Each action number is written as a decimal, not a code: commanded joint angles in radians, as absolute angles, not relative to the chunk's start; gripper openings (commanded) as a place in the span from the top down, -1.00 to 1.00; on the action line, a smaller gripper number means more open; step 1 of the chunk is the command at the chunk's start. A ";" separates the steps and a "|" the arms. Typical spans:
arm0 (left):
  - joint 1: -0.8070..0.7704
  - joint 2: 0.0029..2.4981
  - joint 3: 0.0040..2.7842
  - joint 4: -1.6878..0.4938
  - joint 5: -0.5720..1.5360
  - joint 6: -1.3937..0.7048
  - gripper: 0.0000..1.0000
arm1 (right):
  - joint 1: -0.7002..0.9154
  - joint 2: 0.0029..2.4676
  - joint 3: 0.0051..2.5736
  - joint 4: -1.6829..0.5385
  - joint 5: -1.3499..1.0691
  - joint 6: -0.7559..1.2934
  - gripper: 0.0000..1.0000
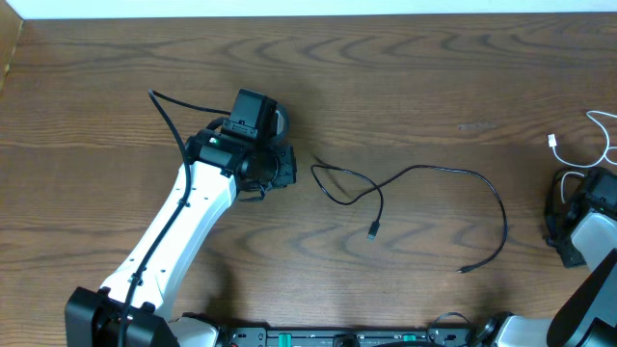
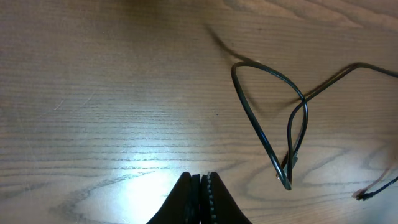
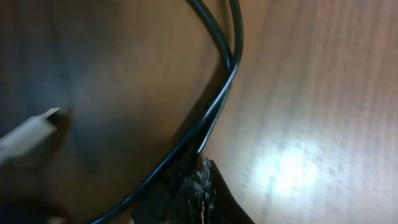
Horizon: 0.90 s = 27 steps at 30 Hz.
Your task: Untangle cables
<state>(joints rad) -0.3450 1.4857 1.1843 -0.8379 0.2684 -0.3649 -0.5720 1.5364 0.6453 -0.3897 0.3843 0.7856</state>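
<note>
The black cable (image 1: 504, 224) lies slack on the table (image 1: 116, 77) near the middle. It runs from a narrow loop just right of the left pincer (image 2: 200, 180), out in a wide arc to the right, and ends in a small plug toward the near edge. In the left wrist view the loop crosses over itself once. The left pincer hovers with its fingers pressed together and holds nothing.

The white cable (image 1: 555, 144) sits at the far right, by the right arm. The right pincer (image 3: 202, 180) also looks closed, and a dark cord runs just beside its tips. The view is too dim to tell whether the cord is nipped.

These cables are probably very light and limp, with a little springiness that keeps their curves. A pulled end would likely drag the whole length across the smooth wood. The thin, round jacket could slip out of a loose pinch. The surest hold seems to be just behind a plug, or on the raised bend of the loop.
</note>
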 commanded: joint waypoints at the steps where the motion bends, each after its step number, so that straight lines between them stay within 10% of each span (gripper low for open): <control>1: -0.345 1.496 1.182 -0.840 0.276 -0.356 0.84 | -0.577 1.534 0.638 -0.355 0.382 0.804 0.98; 27: -0.345 1.496 1.182 -0.829 0.276 -0.356 0.82 | -0.577 1.534 0.639 -0.447 0.358 0.807 0.98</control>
